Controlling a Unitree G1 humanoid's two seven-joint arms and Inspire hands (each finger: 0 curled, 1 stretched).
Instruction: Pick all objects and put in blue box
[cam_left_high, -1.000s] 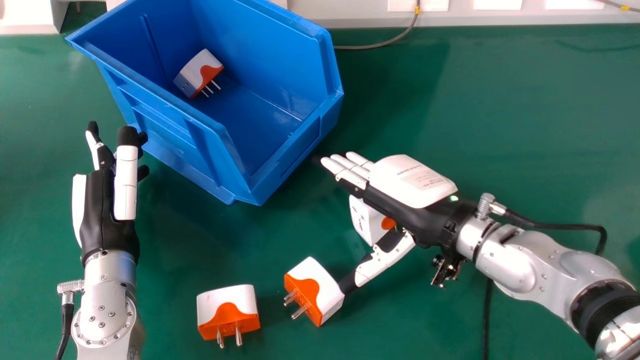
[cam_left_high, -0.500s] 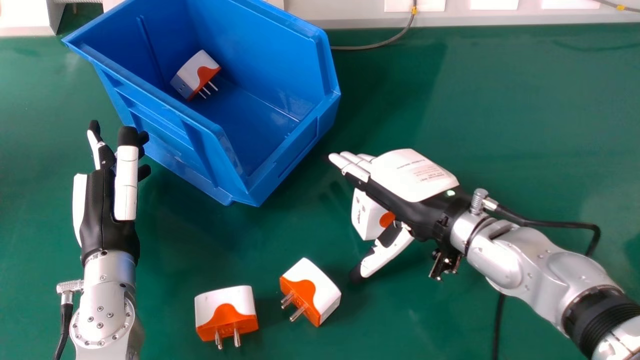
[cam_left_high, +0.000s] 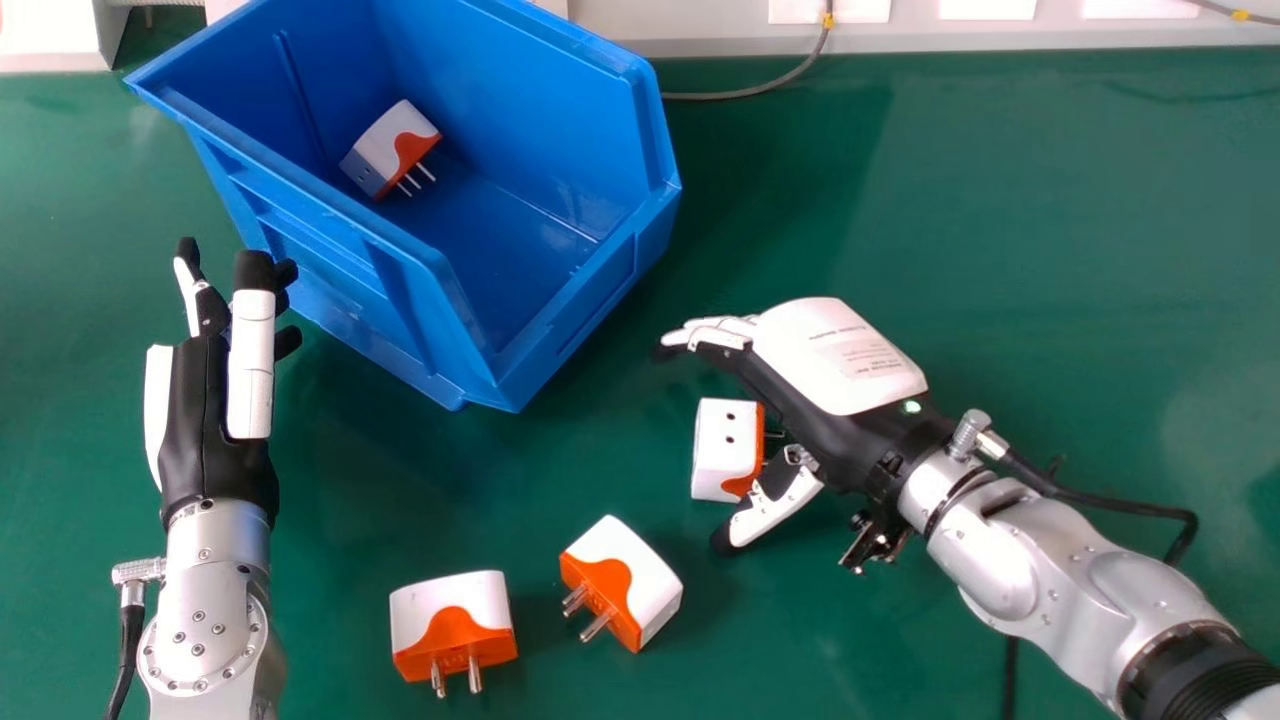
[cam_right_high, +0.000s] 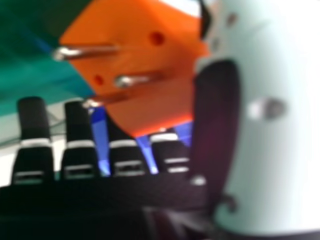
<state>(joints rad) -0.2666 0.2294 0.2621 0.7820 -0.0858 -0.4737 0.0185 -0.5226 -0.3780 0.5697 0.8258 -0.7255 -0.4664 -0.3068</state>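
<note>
Black-and-white right hand (cam_left_high: 830, 360) open, white-orange block plug (cam_left_high: 722, 450) beside palm; room between it and blue plastic box (cam_left_high: 500, 100) near far edge of green worktop (cam_left_high: 950, 200). Left hand (cam_left_high: 205, 430) open.

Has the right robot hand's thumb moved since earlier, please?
Yes, in the head view the right robot hand has drawn its thumb rightward, away from the middle loose plug.

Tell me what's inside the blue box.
One white and orange plug lies in the blue box, its prongs showing. The near side wall hides the floor right behind it.
</note>
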